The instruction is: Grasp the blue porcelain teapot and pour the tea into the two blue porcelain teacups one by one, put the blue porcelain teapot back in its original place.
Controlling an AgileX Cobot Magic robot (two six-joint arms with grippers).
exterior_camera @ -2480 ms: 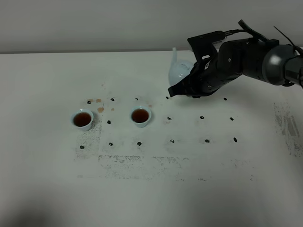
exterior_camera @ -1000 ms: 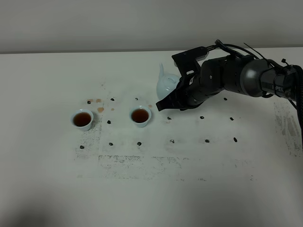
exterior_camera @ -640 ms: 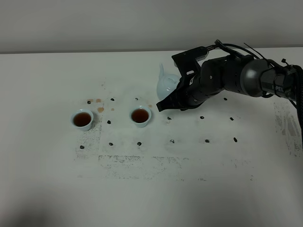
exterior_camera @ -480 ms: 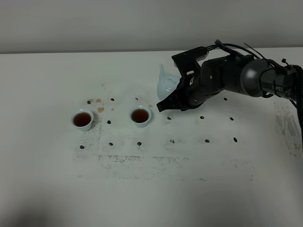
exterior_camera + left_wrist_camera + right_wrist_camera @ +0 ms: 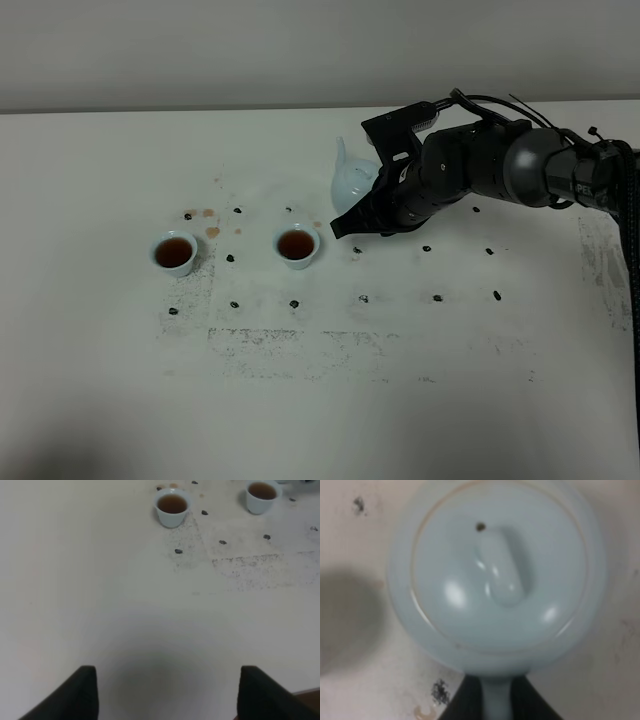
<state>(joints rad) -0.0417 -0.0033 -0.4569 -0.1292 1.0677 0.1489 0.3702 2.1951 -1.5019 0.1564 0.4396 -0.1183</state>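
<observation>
The blue porcelain teapot point(image 5: 351, 180) stands upright at or just above the table, right of and behind the cups, spout pointing away. In the right wrist view it point(image 5: 495, 575) fills the frame from above, lid on. My right gripper point(image 5: 366, 203) is shut on its loop handle point(image 5: 495, 702), a dark finger on each side. The two blue porcelain teacups point(image 5: 174, 251) point(image 5: 297, 246) stand upright left of the teapot, both holding reddish-brown tea. They also show in the left wrist view point(image 5: 172, 506) point(image 5: 261, 494). My left gripper point(image 5: 167, 700) is open and empty, far in front of the cups.
Small black marks point(image 5: 362, 298) dot the white table point(image 5: 400, 400) in rows. Brown tea stains point(image 5: 212, 231) lie behind the left cup. A worn, speckled patch point(image 5: 300, 345) runs in front of the cups. The right arm point(image 5: 520, 170) reaches in from the right.
The right arm has brought the teapot down and to the left, from higher up to near the table. Over the last second it has barely moved. The cups are unchanged.
</observation>
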